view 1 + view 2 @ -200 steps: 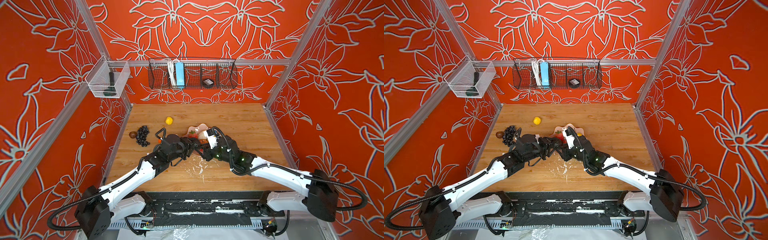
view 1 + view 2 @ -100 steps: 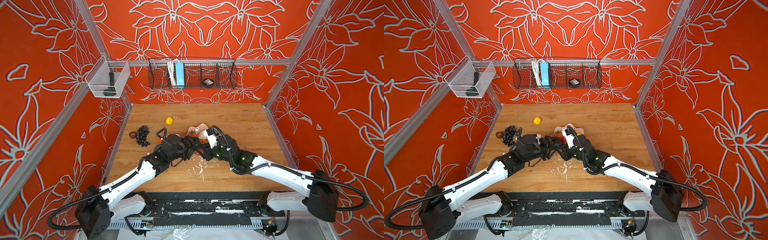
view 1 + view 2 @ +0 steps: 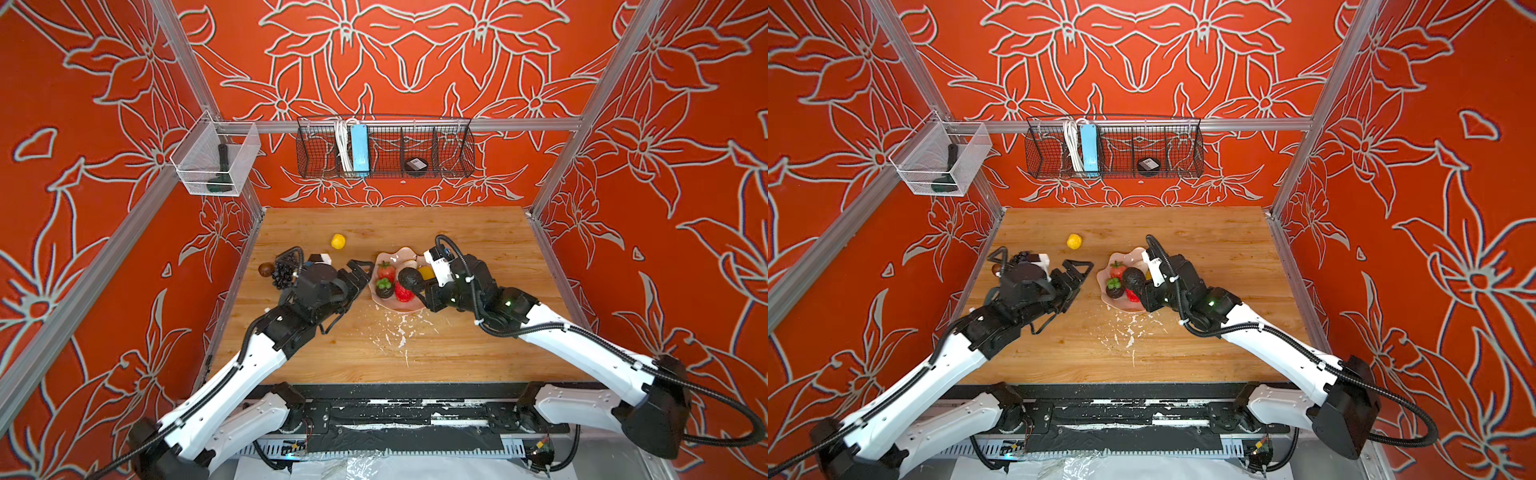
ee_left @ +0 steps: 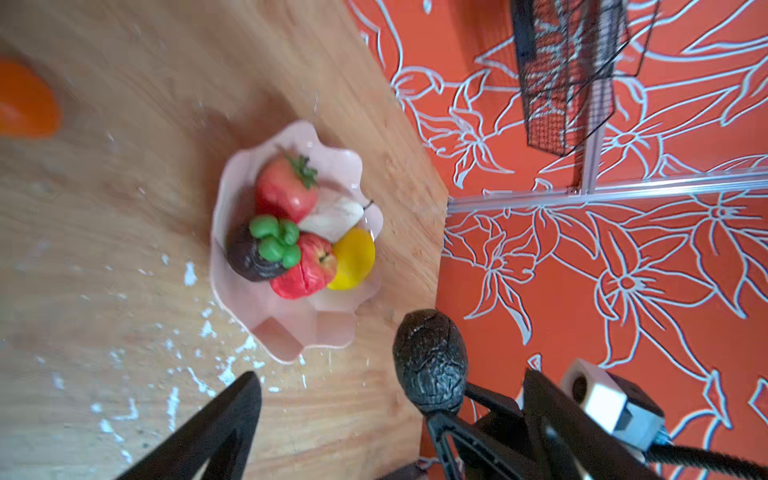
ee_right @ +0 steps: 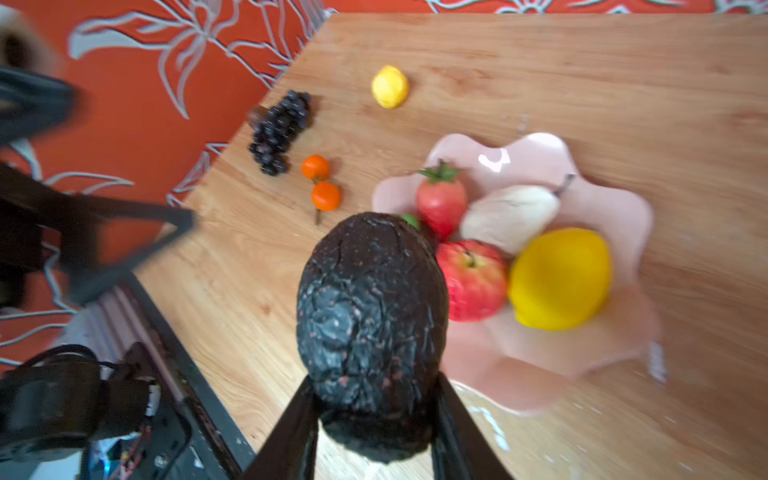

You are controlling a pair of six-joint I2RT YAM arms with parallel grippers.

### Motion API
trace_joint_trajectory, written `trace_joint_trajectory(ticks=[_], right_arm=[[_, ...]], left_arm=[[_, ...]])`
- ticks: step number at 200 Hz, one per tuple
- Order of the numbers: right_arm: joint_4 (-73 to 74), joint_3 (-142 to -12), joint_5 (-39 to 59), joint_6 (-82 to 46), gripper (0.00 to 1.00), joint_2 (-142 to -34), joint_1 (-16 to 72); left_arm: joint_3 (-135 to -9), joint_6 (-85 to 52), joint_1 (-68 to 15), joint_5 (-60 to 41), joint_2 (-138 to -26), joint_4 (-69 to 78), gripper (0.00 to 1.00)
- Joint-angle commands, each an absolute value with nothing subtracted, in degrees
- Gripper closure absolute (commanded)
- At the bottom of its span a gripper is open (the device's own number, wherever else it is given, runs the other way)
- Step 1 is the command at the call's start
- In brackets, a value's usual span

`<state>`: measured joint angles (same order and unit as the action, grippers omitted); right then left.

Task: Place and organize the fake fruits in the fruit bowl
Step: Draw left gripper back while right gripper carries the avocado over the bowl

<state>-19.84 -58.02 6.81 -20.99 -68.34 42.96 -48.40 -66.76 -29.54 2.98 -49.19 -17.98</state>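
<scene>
**Right gripper** (image 5: 374, 419): clamped on one end of a dark, egg-shaped plastic avocado with rough, cracked skin (image 5: 370, 316), one finger on each flank and the free end pointing away from the wrist. The avocado was in the air over the near edge of the shallow pale pink bowl with a wavy scalloped rim (image 5: 532, 143). No contact with the bowl or its contents was evident.

**Left gripper** (image 3: 358, 277): jaws spread wide, empty, just beside the bowl's left side over the wooden tabletop (image 3: 457, 353).

**In the bowl:**
- a red strawberry with a green cap (image 5: 441, 203)
- a pale cream pear-shaped piece (image 5: 509, 216)
- a red apple (image 5: 471, 286)
- a large yellow lemon (image 5: 559, 278)
- a dark round fruit with a green leafy top (image 4: 253, 257)

Bare pink showed around most of the rim, widest at the near side.

**On the tabletop:**
- a small yellow lemon (image 5: 390, 87)
- a black grape bunch (image 5: 280, 131)
- two small oranges (image 5: 326, 196)
- a brown round piece (image 3: 264, 269)

**Assessment:**
- The avocado was judged light and stiff.
- Its rough skin should resist slipping, but the rounded body would probably roll once freed.
- The end grip looked adequate, though a hold across the widest part would be steadier.
- The bowl appeared glossy and light, so a nudge could shift it.
- A low release onto the bare near portion, against the apple, was judged safest.
</scene>
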Motion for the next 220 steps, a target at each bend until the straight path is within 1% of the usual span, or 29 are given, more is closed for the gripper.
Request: trace_joint_trajectory(ticks=[1,25,59,90,134,176,220], right_arm=[[-33.5,-61.3,9.4,-15.9,0.77,-67.9,41.4],[-37.5,-62.4,9.2,-14.1,0.79,-69.0,40.5],[-39.4,-64.0,8.3,-14.8,0.79,-73.6,40.0],[-40.3,-66.1,8.3,-14.2,0.80,-78.2,39.6],[-46.2,-73.3,8.2,-12.0,0.80,-86.4,38.5],[-49.3,-77.5,8.2,-10.9,0.81,-91.3,37.9],[-48.3,-78.0,6.1,-10.2,0.81,-93.9,37.9]], left_arm=[[-47.7,-56.9,-27.2,11.4,-44.9,-27.4,0.02],[-46.3,-53.7,-25.8,17.9,-40.7,-32.5,0.02],[-43.0,-49.3,-24.6,21.4,-36.2,-32.4,0.02],[-41.4,-47.3,-24.5,21.8,-34.0,-31.7,0.02],[-39.5,-46.4,-24.4,22.4,-32.6,-31.7,0.02],[-39.1,-46.1,-24.2,24.1,-31.7,-33.8,0.02],[-37.9,-45.9,-23.9,24.0,-30.2,-33.4,0.02]])
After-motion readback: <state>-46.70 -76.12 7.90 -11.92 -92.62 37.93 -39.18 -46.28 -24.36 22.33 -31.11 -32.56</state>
